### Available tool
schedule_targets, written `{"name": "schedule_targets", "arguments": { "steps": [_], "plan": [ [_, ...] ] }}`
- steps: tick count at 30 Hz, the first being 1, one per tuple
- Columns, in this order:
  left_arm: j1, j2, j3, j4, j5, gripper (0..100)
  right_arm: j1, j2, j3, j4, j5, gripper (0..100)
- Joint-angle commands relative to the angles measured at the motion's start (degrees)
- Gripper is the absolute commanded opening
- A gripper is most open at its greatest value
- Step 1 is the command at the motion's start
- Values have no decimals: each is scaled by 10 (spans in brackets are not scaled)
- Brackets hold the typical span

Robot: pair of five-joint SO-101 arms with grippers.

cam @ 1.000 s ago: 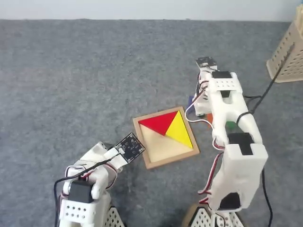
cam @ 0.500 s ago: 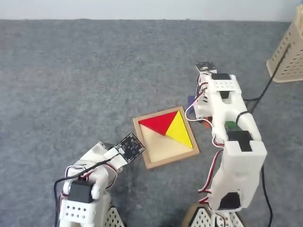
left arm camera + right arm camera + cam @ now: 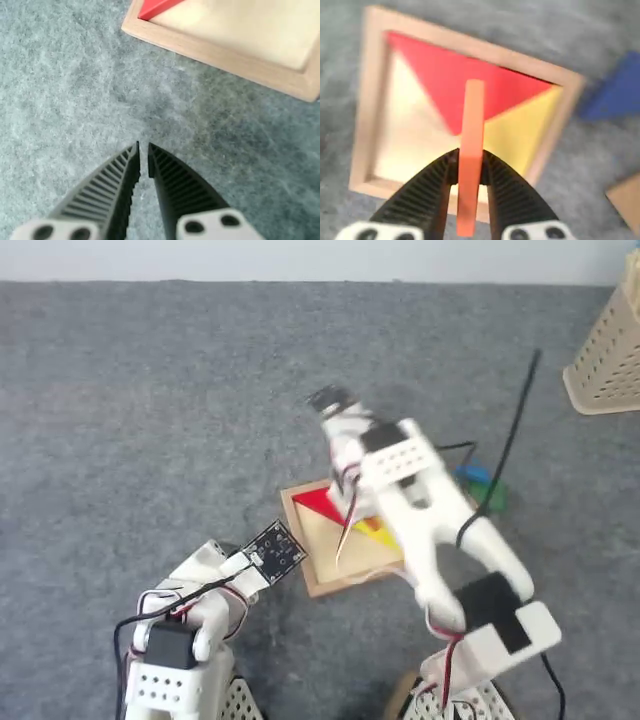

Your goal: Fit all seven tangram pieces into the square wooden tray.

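While the right hand [image 3: 470, 156] is clamped on the orange piece [image 3: 472, 115], held on edge above the tray: the piece could land standing up, or on top of the triangles, instead of flat on bare wood.
Likely cause: it hangs upright over the seam where the two triangles meet and is gripped by its broad faces, so it may twist or slip.
Wooden tray [image 3: 367, 100]: the red triangle [image 3: 435, 70] and yellow triangle [image 3: 520, 130] lie flat and touch along one edge; the remaining floor [image 3: 410, 135] is bare.
Outside the tray: a blue piece [image 3: 615, 95] and a tan piece [image 3: 626, 200] lie on the counter [image 3: 60, 100].
Left hand [image 3: 143, 150]: nearly closed and empty, low over the counter near the tray's rim.
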Motion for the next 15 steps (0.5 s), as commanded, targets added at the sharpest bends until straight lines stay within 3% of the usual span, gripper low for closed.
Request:
{"name": "schedule_targets", "arguments": {
  "steps": [1, 10, 15],
  "plan": [
    [-1, -10, -6, 3, -6, 27, -46, -44, 11, -35, 58, 6],
    [-1, -10, -6, 3, -6, 27, -113, 22, -34, -32, 90, 6],
    [-1, -10, -6, 3, -6, 27, -105, 69, -62, -31, 48, 6]
  ]
}}
